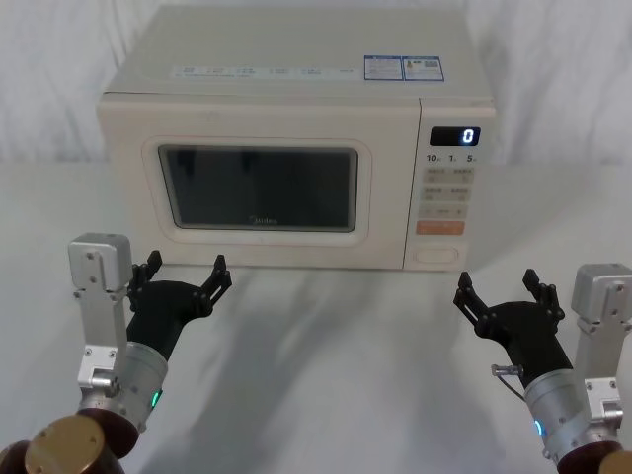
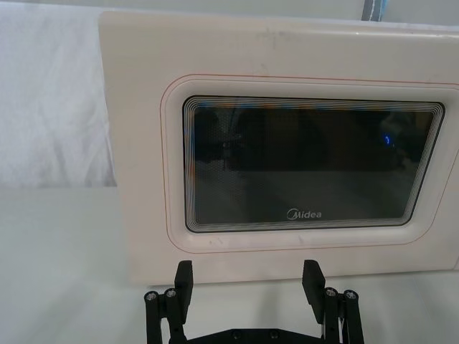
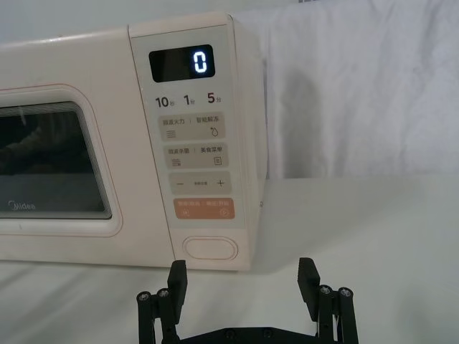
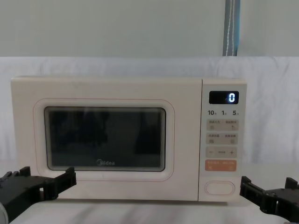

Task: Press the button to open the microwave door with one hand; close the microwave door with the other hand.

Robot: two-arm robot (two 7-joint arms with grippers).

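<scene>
The microwave [image 1: 296, 138] faces the robot, long axis left-right, door shut.

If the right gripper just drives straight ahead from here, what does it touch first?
Probably the microwave front at its lower right corner: the open right gripper points near the button, slightly to its right. It might graze the corner edge instead; depth is unclear.

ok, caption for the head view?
Both open grippers, left and right, wait before the closed microwave door.

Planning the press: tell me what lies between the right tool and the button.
Only bare white table; the right wrist view shows the open right tool short of the button.
</scene>
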